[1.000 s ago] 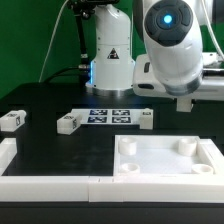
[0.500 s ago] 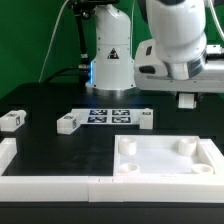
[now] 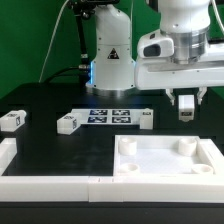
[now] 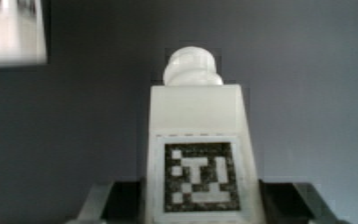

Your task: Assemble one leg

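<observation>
White tray (image 3: 128,170): smooth plastic, square, raised rim, round corner sockets.
Loose legs (image 3: 68,124): small tagged blocks beside the marker board (image 3: 108,116).
Gripper (image 3: 186,110): clamped on the leg (image 3: 186,102), off the table, exterior view's right.
Wrist view: round peg (image 4: 190,65), square tag (image 4: 202,180).

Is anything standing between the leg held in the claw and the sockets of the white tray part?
Nothing visible does. The claw holds the leg in the air near the far socket of the tray part; only open space lies between them.
</observation>
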Controlling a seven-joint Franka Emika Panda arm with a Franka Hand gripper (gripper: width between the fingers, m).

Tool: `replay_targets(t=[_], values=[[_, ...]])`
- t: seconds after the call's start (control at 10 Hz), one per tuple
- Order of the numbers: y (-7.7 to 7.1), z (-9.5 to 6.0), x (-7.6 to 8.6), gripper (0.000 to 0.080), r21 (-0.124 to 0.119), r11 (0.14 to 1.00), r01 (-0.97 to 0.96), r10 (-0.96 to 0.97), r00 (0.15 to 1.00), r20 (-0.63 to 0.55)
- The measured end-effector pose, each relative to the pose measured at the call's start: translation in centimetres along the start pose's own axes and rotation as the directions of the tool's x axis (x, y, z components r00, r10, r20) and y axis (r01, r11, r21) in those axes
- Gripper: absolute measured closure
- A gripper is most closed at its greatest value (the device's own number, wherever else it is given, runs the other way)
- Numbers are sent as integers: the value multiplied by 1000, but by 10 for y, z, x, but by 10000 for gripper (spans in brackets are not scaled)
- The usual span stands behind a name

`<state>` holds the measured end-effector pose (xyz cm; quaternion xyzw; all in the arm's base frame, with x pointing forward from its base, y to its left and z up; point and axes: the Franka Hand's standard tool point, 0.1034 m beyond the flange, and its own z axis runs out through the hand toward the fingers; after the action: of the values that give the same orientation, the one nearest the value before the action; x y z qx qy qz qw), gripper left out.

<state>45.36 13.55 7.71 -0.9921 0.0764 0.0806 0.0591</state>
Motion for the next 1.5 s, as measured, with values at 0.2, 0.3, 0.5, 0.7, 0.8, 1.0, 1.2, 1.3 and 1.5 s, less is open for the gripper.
replay_targets(t=[0.2, 0.3, 0.5, 0.7, 0.8, 1.0, 1.2, 1.3, 1.5], values=[[-3, -13, 19, 509, -10, 996, 84, -85, 990, -110], [-7, -12, 23, 509, 6, 996, 87, -82, 964, -253], [-13, -11, 18, 509, 19, 993, 116, -97, 904, -417], [-12, -10, 18, 509, 16, 992, 122, -105, 905, -413], [-12, -16, 20, 509, 7, 991, 134, -120, 908, -402], [-15, -39, 28, 509, -2, 986, 165, -150, 893, -423], [-8, -47, 46, 509, -36, 975, 221, -214, 867, -450], [-4, -47, 54, 509, -48, 970, 237, -232, 856, -463], [-4, -48, 63, 508, -58, 964, 260, -257, 851, -458]])
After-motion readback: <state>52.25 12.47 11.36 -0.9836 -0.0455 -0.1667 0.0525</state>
